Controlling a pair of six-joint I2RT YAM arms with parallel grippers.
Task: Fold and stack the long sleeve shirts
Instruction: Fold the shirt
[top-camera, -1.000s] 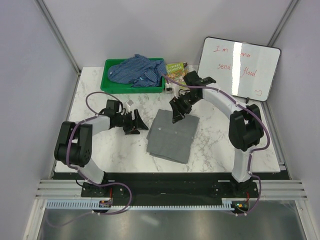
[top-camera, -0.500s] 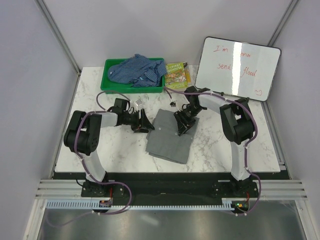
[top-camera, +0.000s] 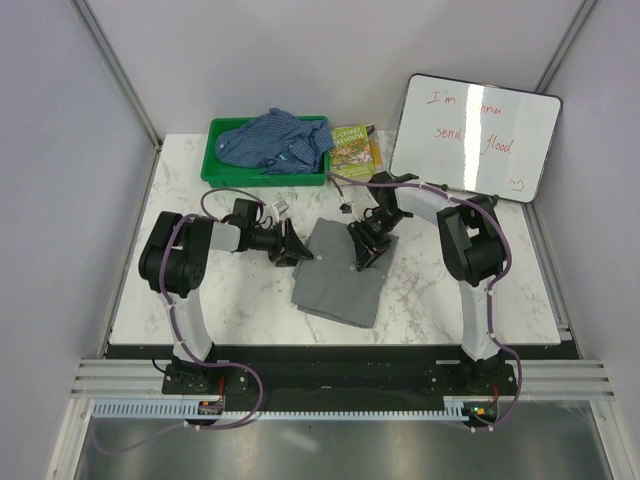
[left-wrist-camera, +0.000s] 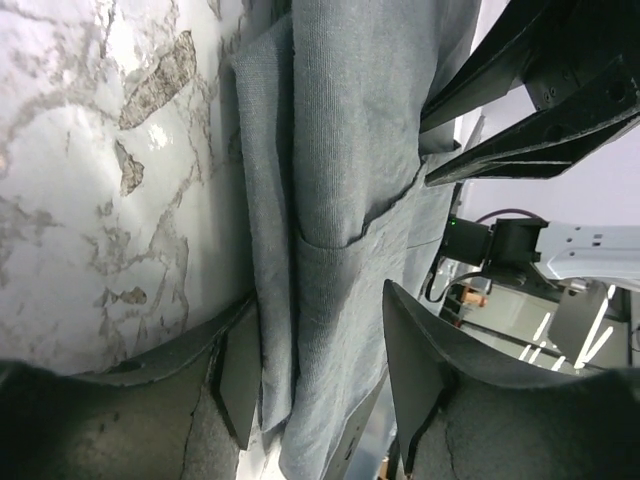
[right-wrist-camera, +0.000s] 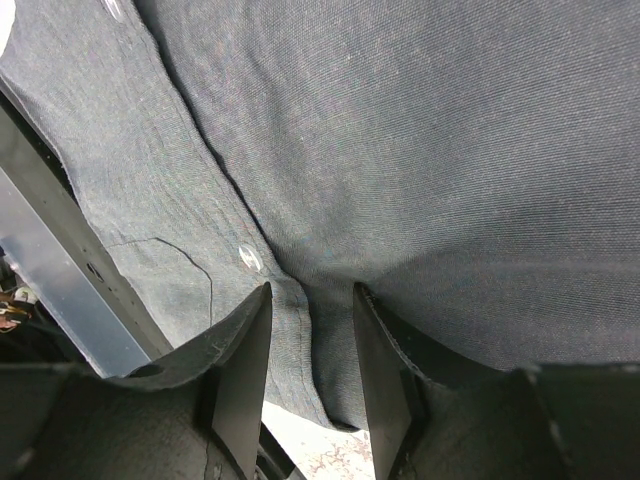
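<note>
The grey long sleeve shirt (top-camera: 340, 275) lies folded flat in the middle of the table. My left gripper (top-camera: 293, 246) is at its left edge. In the left wrist view (left-wrist-camera: 325, 375) its jaws stand about half open with the shirt's layered edge (left-wrist-camera: 330, 200) between them. My right gripper (top-camera: 366, 250) is at the shirt's middle. In the right wrist view (right-wrist-camera: 310, 375) its jaws are partly closed and straddle a raised fold of grey cloth (right-wrist-camera: 400, 150) beside a button. The blue check shirt (top-camera: 275, 140) lies crumpled in the green bin (top-camera: 222, 165).
A yellow-green book (top-camera: 351, 148) lies beside the bin. A whiteboard (top-camera: 475, 135) leans at the back right. My right wrist camera is just beyond the grey shirt. White walls close in the marble table (top-camera: 440, 290).
My right gripper came down from above the shirt's far edge onto the cloth. My left gripper slid right to the shirt's left edge. The shirt has not visibly moved.
</note>
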